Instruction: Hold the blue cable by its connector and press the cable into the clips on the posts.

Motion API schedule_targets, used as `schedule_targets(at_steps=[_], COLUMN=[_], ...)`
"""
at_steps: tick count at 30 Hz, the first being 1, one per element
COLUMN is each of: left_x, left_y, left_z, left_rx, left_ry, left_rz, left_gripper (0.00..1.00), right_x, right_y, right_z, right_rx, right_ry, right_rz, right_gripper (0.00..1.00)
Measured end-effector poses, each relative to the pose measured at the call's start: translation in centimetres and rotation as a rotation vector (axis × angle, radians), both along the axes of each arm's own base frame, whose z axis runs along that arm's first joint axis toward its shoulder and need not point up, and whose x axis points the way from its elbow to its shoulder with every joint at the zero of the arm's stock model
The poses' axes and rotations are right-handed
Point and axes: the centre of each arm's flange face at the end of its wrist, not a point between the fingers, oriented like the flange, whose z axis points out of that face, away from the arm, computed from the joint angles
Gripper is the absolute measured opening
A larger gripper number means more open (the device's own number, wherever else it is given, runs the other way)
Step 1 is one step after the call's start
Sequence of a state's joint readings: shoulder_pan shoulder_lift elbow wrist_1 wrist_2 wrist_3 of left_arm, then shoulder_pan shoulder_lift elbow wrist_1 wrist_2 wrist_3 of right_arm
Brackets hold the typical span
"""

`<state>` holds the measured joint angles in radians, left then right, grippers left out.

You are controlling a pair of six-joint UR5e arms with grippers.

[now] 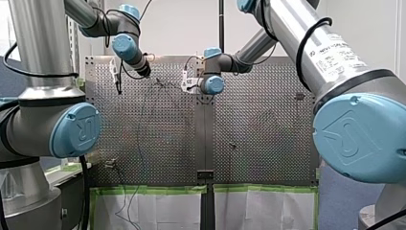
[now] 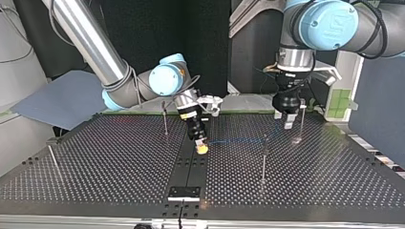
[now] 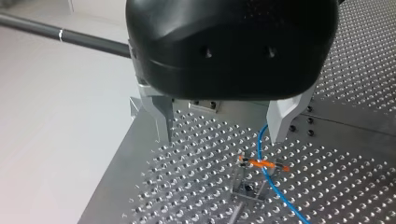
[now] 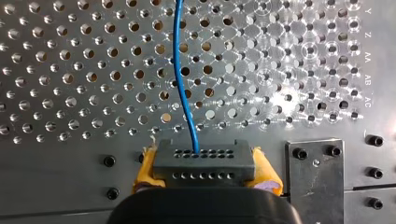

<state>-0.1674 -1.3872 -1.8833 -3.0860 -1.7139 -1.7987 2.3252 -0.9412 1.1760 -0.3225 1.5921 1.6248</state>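
Find the connector (image 4: 203, 161), a dark block with rows of small holes, pinched between the yellow pads (image 4: 145, 170) of the right hand (image 4: 204, 168), low over the tabletop (image 4: 70, 70). Trace the cable (image 4: 176, 46) from the connector's far face, ahead of that hand, across the perforated plate toward the left hand (image 3: 222, 128). Note the left hand spread wide, metal fingers (image 3: 161, 116) apart, gripping nothing, poised above a post (image 3: 247, 189) topped by an orange clip (image 3: 254, 162). Observe the cable running just beside one finger and across that clip. Do not assume it seated there: not discernible.

Treat the cable as light, thin and limp. Expect no pushing force along its length, and sag or wander wherever slack. Take hold at the connector only, the one rigid part, with flat sides well suited to the pads. Avoid sharp pulls, judged likely to strain the joint where the cable enters the block. Keep mild tension for a straight run. Press down close beside a clip, never mid-span. Handle the slender posts gently, as probably prone to flex under side load.
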Motion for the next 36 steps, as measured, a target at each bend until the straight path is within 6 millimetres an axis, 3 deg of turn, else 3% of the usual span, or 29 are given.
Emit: schedule_targets(at_steps=[23,36], left_x=[2.3,2.3], left_y=[-0.9,-1.1], left_z=[-3.1,-3.4], left_rx=[0.096,0.111], left_ry=[0.037,0.044], left_rz=[-0.022,-0.022], left_gripper=[1.00,1.00], right_x=[-0.1,-0.1], right_y=[-0.1,0.2], right_z=[0.0,-0.1], right_rx=[0.001,0.011], right_ry=[0.001,0.010], right_rz=[-0.002,-0.005], right_gripper=[0.00,0.00])
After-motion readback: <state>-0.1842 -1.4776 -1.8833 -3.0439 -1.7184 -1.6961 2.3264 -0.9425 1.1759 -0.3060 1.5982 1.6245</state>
